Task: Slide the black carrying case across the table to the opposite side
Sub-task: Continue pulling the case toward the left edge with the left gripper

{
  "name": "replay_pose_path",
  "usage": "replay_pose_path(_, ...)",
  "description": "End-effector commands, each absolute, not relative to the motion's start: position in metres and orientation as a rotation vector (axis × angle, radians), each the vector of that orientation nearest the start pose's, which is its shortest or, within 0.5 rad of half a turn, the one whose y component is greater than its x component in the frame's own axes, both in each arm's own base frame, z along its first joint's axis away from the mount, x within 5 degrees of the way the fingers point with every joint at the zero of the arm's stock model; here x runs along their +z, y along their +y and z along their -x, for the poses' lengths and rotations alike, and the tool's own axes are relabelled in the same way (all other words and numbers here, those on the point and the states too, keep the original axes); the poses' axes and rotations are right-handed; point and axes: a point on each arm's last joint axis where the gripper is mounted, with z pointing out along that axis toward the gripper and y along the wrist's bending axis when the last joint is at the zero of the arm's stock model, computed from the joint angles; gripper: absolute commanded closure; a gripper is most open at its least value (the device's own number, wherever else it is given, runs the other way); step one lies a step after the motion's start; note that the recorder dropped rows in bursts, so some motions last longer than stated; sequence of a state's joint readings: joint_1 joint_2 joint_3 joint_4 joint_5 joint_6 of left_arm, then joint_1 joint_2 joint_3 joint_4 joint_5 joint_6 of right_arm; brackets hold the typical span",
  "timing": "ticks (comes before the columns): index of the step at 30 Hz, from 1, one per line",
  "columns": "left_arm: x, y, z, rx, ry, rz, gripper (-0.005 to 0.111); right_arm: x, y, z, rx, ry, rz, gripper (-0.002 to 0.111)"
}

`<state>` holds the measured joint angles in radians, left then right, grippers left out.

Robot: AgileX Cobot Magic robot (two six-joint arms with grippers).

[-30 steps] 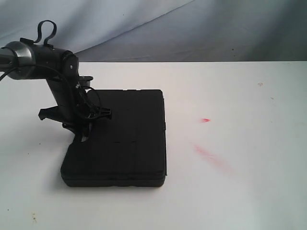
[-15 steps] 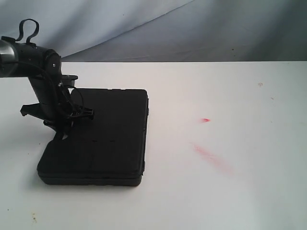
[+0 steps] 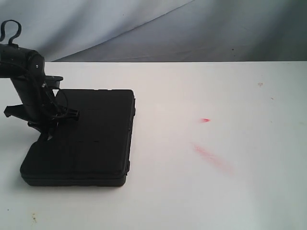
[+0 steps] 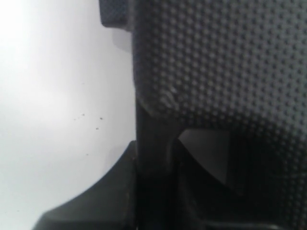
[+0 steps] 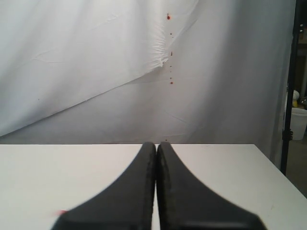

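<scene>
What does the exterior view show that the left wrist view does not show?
Only the exterior view: the whole case, the left arm at its left edge, red marks on the table. Only the left wrist view: the case's dotted texture, tiny dark specks on the table. Both: case and white table.

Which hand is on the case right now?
The left hand, clamped on the edge of the case; the right hand is shut on nothing, above the table.

table: white | on it: black case; red smears
</scene>
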<state>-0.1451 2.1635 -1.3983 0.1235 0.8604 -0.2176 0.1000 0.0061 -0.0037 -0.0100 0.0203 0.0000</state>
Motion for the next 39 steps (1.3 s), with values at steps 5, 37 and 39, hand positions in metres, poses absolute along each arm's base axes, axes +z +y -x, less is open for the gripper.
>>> replay_pose_path(5, 0.094, -0.032, -0.395, 0.234, 3.119, -0.063, 0.107, 0.211, 0.005, -0.056, 0.064, 1.502, 0.077, 0.108)
replay_pose_path(37, 0.104, -0.032, -0.398, 0.218, 3.065, -0.072, 0.052, 0.211, 0.005, -0.056, 0.064, 1.502, 0.077, 0.108)
replay_pose_path(39, 0.109, -0.034, -0.398, 0.215, 3.054, -0.076, 0.052, 0.211, 0.005, -0.056, 0.064, 1.502, 0.077, 0.108)
